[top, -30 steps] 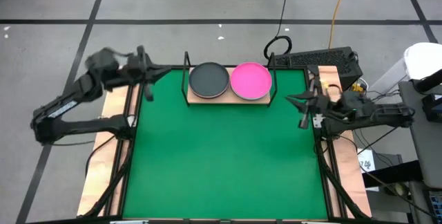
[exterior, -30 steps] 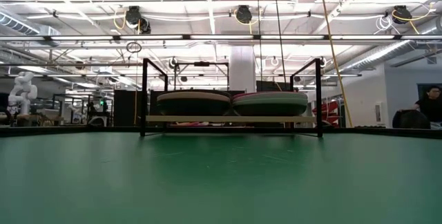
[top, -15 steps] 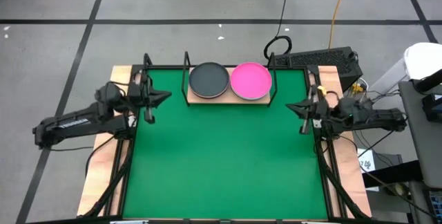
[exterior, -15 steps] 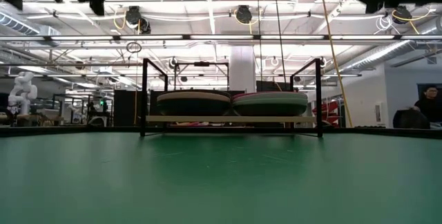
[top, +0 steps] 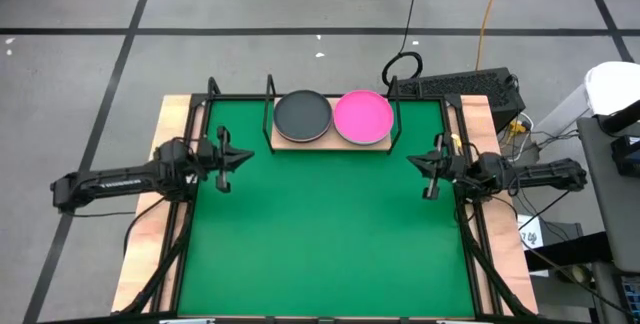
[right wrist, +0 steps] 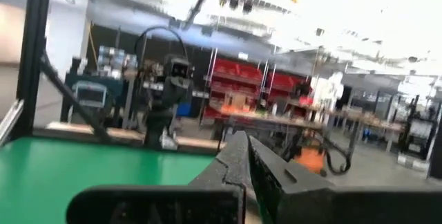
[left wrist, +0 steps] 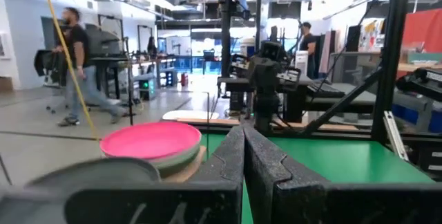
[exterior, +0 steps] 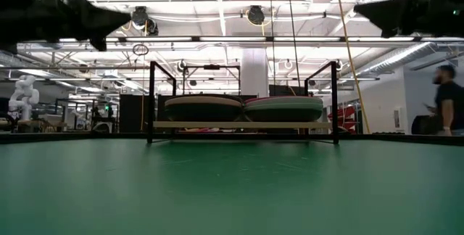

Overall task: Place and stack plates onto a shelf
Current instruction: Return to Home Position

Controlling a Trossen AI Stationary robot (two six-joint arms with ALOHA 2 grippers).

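Two stacks of plates sat on shelf at 12 o'clock of mat: black-topped stack, pink-topped stack. Left gripper at 9, right gripper at 3; jaws together, empty, about equally far from shelf.

Left gripper, right gripper raised, arms stretched level, pointing toward each other; fingers pressed together, empty.
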